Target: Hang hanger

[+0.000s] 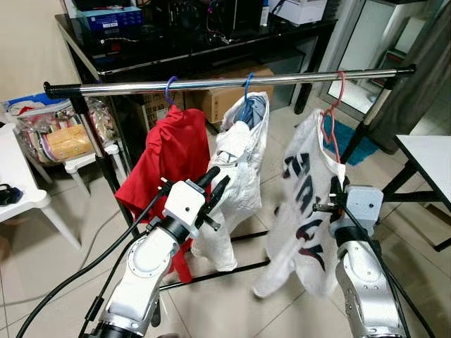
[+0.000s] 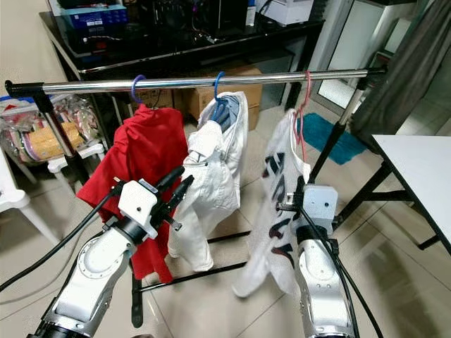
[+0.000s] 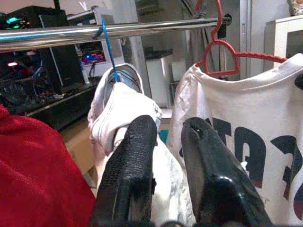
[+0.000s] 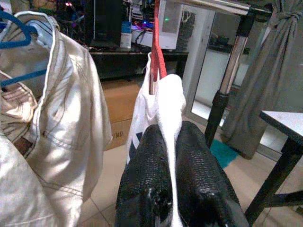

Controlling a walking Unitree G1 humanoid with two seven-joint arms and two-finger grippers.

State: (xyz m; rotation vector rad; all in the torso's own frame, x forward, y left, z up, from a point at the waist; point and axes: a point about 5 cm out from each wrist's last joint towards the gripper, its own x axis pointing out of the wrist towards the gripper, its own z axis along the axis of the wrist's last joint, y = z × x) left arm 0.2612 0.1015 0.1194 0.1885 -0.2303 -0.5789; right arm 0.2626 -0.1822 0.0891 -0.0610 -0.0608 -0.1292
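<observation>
Nearest us, our right gripper (image 4: 168, 189) is pinched on the white printed shirt (image 1: 310, 211), fabric running between its fingers. Our left gripper (image 3: 163, 170) sits empty, fingers slightly parted, beside the white jacket (image 1: 236, 169). Farther up, the red hanger (image 1: 331, 120) carrying that shirt has its hook over the rail (image 1: 225, 83), near the right end. Risk: we judge that pulling away while clamped would drag the shirt off the hanger or yank the hook off the rail.

Three hung garments (image 2: 211, 176) on rail (image 2: 232, 79)
</observation>
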